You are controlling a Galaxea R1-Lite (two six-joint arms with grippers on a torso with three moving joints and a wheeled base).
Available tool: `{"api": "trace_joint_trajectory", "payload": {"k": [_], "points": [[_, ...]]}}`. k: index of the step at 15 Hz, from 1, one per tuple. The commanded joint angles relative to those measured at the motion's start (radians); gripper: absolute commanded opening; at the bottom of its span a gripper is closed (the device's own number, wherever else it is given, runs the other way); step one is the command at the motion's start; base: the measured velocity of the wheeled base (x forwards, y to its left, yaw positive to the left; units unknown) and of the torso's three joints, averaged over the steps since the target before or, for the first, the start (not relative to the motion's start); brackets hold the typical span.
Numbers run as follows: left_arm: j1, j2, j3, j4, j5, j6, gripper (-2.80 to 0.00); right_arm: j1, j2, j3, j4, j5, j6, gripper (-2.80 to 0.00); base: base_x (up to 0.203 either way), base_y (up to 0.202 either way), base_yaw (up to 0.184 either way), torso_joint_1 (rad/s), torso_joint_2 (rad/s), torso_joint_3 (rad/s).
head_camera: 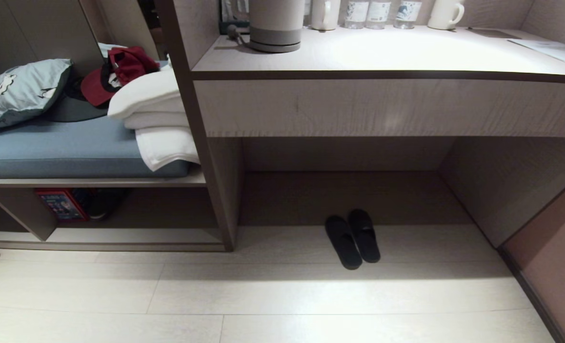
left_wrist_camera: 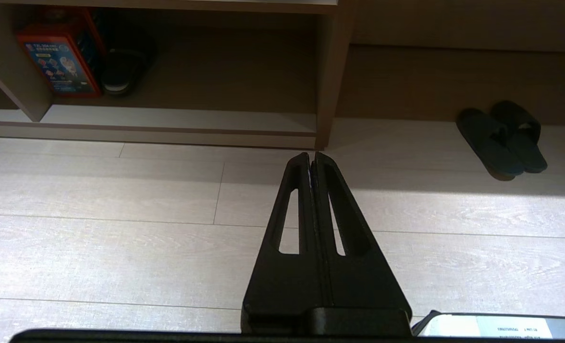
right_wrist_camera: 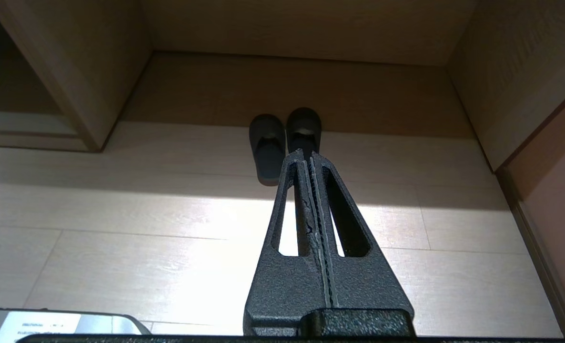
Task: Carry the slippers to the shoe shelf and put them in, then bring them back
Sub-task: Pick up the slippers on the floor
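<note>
The slippers [head_camera: 352, 238] lie touching, side by side, on the floor under the counter [head_camera: 387, 52], ahead of the right gripper [right_wrist_camera: 307, 153], fingers pressed together. Risk: pinching one slipper only, leaving its mate behind. The left gripper [left_wrist_camera: 312, 156], fingers together too, hangs low facing the shoe shelf [left_wrist_camera: 168, 125].

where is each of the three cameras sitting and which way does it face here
Head view: on the robot's head, looking forward and down at the desk, floor and slippers; no arm shows.
Left wrist view: behind the shut left gripper, low above the floor, facing the shoe shelf.
Right wrist view: behind the shut right gripper, facing the desk kneehole.
All three share the slippers; head and left wrist views also share the shelf.
</note>
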Motion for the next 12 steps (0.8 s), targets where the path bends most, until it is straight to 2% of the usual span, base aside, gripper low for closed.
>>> {"api": "trace_joint_trajectory", "payload": {"k": [1, 12], "points": [[0.0, 0.001, 0.0, 0.0, 0.001, -0.001, -2.8, 0.0, -0.001, 0.0, 0.0, 0.0, -0.001, -2.8, 0.0, 0.0, 0.0, 0.0, 0.0, 0.0], [0.0, 0.001, 0.0, 0.0, 0.001, 0.001, -2.8, 0.0, -0.001, 0.0, 0.0, 0.0, -0.001, -2.8, 0.0, 0.0, 0.0, 0.0, 0.0, 0.0]]}}
